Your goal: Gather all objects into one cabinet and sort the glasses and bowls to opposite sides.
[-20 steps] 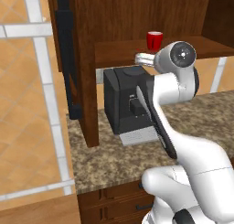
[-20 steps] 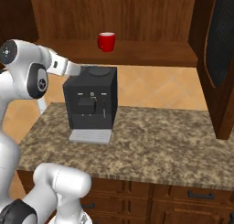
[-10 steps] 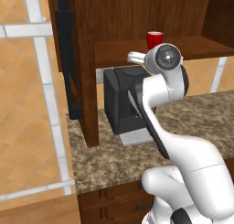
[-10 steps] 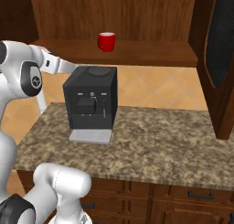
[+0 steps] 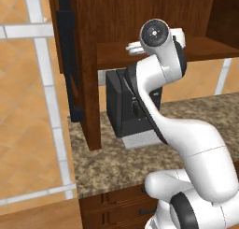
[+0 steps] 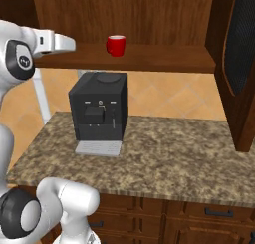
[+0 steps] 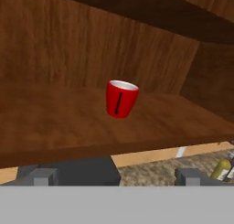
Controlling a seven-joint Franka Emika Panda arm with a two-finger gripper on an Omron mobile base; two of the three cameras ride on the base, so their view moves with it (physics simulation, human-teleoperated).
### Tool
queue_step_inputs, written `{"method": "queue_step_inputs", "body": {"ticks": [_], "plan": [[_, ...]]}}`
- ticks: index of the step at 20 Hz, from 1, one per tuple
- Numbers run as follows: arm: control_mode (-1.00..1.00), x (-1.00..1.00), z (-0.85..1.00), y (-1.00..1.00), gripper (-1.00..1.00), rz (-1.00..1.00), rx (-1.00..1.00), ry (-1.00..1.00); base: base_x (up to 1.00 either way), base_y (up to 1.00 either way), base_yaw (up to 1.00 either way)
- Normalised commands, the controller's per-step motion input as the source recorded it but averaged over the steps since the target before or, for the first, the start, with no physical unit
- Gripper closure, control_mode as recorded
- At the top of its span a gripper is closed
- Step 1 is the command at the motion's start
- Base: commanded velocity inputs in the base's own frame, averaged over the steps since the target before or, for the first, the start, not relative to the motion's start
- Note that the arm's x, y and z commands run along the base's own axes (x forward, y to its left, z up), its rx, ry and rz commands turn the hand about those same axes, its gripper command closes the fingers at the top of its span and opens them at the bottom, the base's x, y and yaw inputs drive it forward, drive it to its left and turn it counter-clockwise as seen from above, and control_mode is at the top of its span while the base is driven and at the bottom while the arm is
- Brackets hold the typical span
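On the open dark-wood shelf [image 6: 149, 61], toward the middle of its plank, you have one red cup [image 6: 116, 45] standing upright and alone. From the hand camera the cup [image 7: 121, 98] sits back from the shelf's front edge [image 7: 68, 141], its inside pale at the rim, with a dark vertical streak down its side.

Change since a second ago: the arm's upper joint has swung toward the left end of the shelf, and in the left base view it now covers the spot where the cup showed before. The cup itself has not moved on the shelf.

End effector [image 7: 114, 175]: the two dark fingertips [image 7: 42, 176] stand well apart at the bottom of the hand camera, with nothing between them. It is level with the shelf's front edge and well short of the cup.

Below the shelf, the black coffee machine [image 6: 99, 108] stands on the speckled bench [image 6: 164, 153], near its back edge. A yellowish bottle [image 7: 221, 170] shows at the hand camera's lower right, too cropped to identify.
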Motion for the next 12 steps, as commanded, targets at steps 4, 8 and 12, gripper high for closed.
{"method": "queue_step_inputs", "body": {"ticks": [4,8,12], "plan": [[-1.00,0.69,-0.49,-0.33,-1.00,0.00,-0.13,-0.12,0.00,0.00,0.00],[-1.00,0.60,-0.02,-0.10,-1.00,0.00,0.01,-0.01,0.00,0.00,0.00],[-1.00,0.92,0.03,-0.46,-1.00,-0.06,0.20,0.19,0.00,0.00,0.00]]}}
